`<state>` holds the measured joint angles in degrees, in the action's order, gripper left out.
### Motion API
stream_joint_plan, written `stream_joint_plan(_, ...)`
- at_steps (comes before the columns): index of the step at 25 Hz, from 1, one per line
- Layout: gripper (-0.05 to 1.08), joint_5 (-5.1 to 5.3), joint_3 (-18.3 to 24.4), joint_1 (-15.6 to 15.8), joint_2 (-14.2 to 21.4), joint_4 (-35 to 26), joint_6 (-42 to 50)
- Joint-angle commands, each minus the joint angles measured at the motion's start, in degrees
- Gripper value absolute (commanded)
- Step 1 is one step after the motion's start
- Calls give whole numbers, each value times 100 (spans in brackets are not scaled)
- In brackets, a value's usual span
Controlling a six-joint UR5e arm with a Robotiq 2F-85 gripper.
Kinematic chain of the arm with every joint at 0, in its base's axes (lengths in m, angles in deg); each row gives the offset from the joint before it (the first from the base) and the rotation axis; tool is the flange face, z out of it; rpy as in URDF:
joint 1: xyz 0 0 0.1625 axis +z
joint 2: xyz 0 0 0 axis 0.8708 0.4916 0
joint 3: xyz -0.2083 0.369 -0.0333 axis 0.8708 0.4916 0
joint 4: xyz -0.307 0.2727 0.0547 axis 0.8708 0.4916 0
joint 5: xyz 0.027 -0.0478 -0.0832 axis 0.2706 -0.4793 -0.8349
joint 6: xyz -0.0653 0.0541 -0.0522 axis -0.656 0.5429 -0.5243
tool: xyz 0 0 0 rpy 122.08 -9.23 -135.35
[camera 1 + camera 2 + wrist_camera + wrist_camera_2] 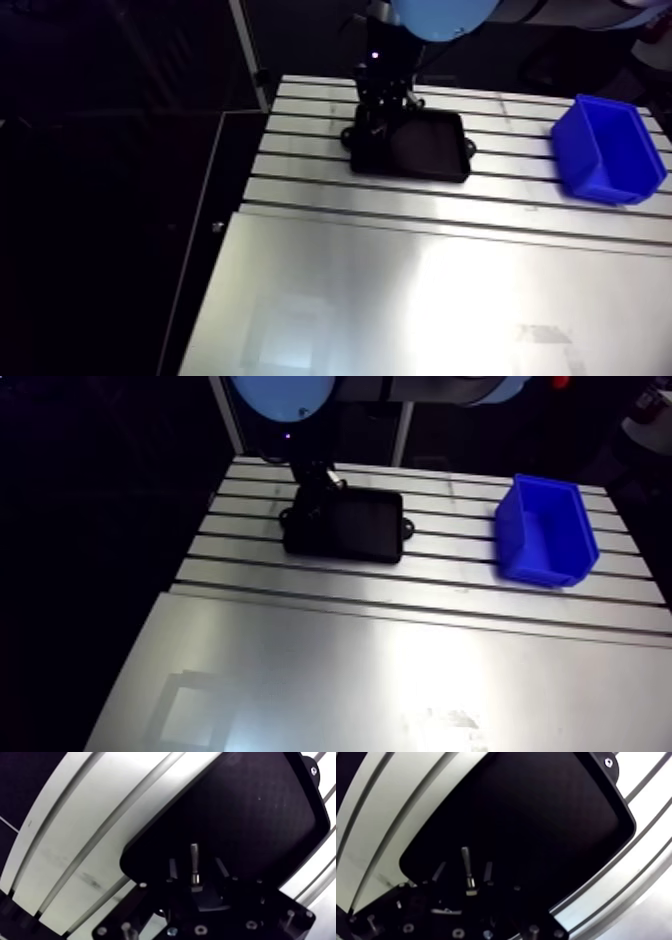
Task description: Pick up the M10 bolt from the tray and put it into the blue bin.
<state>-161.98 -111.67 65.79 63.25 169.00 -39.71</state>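
A black tray (250,817) lies on the slotted table, and the M10 bolt (195,864), a short steel bolt, rests on its floor near one end. In the wrist view my gripper (195,866) hangs low over that end. It is open, with one finger on each side of the bolt and a small gap on both sides. The bolt's head points toward the gripper's body. In the arm view the gripper (378,118) comes down over the tray's left end (372,150). The blue bin (608,148) stands at the table's right side, well apart from the tray.
Aluminium table slots (420,195) run left to right in front of the tray. A smooth metal plate (430,300) covers the near part of the table. The table's left edge (262,130) is close to the tray.
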Motion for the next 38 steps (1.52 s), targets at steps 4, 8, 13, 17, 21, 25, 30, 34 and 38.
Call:
stream_joint_plan(4,57,1,6,-5,-10,-9,0)
stream_joint_plan(8,59,1,6,4,-10,-9,0)
stream_joint_plan(13,62,1,6,4,-10,-18,0)
stream_joint_plan(17,66,1,-3,-5,-10,-9,0)
stream_joint_plan(21,67,1,-3,-5,-27,-9,0)
stream_joint_plan(25,69,1,-12,-5,-27,-9,9)
stream_joint_plan(30,71,-8,-3,-5,-27,-9,9)
stream_joint_plan(34,73,-8,-3,-5,-27,-9,9)
stream_joint_plan(38,76,-8,-3,-5,-27,-9,9)
